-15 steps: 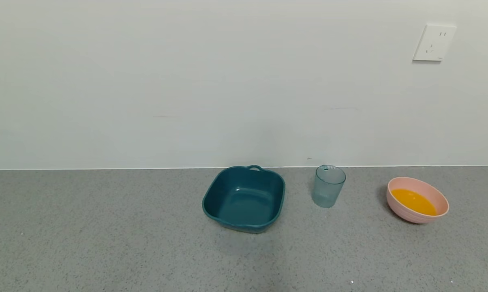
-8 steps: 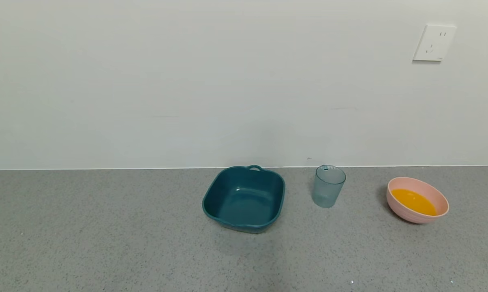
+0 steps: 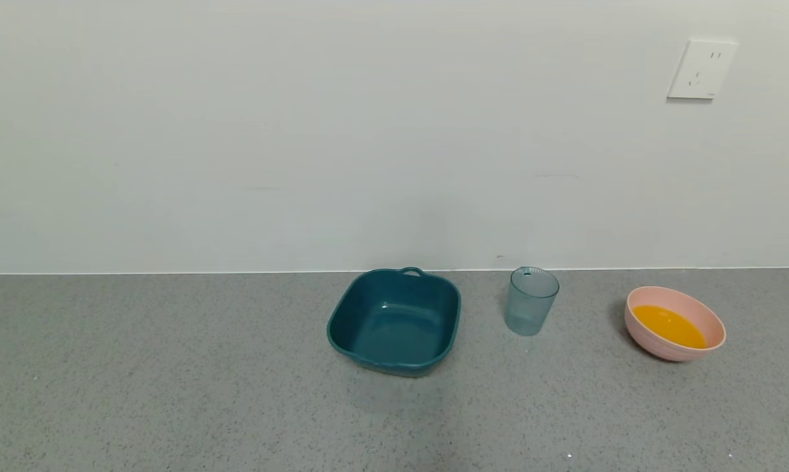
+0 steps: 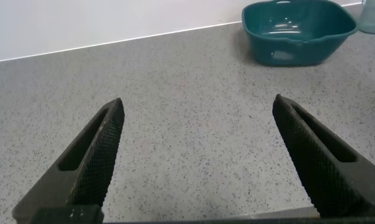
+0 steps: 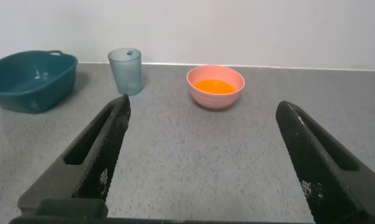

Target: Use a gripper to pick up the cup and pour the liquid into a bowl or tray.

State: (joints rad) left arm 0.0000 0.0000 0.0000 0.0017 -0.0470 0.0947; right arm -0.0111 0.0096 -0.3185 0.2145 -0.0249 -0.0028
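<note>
The translucent blue-grey cup (image 3: 531,301) stands upright and looks empty on the grey counter, between the teal tray and the pink bowl (image 3: 675,322). The bowl holds orange-yellow liquid (image 3: 668,325). In the right wrist view the cup (image 5: 125,71) and the bowl (image 5: 215,86) with liquid (image 5: 215,86) lie well ahead of my right gripper (image 5: 203,106), which is open and empty. My left gripper (image 4: 199,102) is open and empty over bare counter. Neither gripper shows in the head view.
A dark teal square tray (image 3: 394,320) with a handle sits left of the cup, empty; it also shows in the left wrist view (image 4: 296,30) and the right wrist view (image 5: 28,79). A wall with a white socket (image 3: 702,68) stands behind.
</note>
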